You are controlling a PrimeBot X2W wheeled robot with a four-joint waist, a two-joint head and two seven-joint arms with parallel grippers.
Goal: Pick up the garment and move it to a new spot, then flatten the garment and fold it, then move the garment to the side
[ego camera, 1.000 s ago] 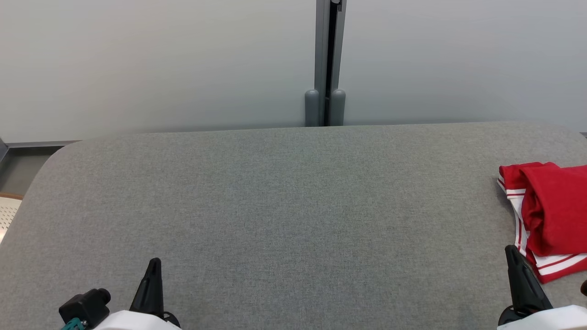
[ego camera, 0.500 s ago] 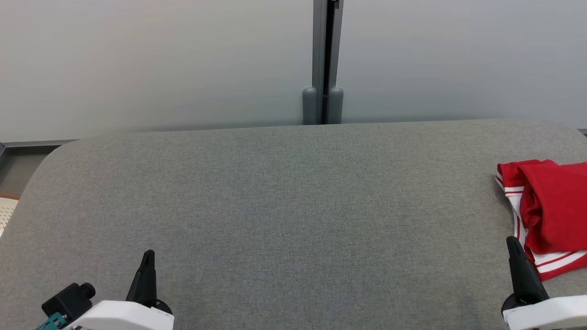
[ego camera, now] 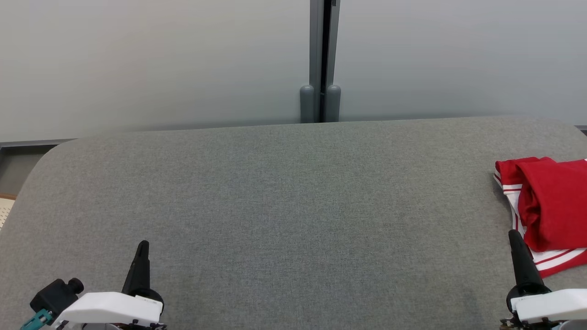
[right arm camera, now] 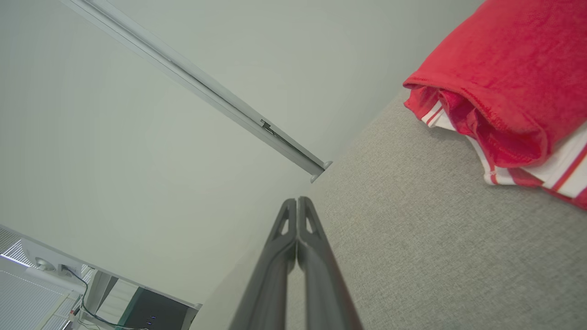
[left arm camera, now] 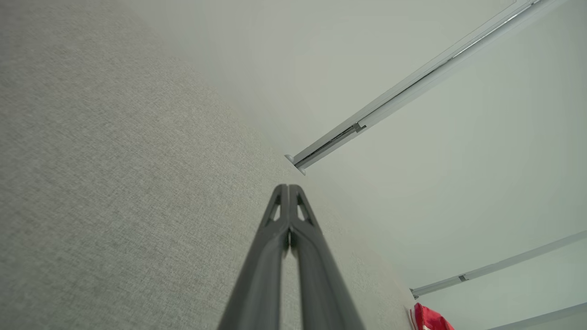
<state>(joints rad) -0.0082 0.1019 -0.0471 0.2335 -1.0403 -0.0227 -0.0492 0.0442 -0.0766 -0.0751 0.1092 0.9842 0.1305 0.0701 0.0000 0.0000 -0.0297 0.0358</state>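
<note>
Both the left tool [ego camera: 142,244] and right tool [ego camera: 514,234] are clenched empty, so a stray swing could shove the folded garment [ego camera: 554,201] (near the right tool) off the right edge of the tabletop [ego camera: 293,206]

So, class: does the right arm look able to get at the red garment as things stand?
Probably yes. The right claw sits close beside the garment, with only grey table between them and nothing in the way. The claw is shut, so it would need to open first.
</note>
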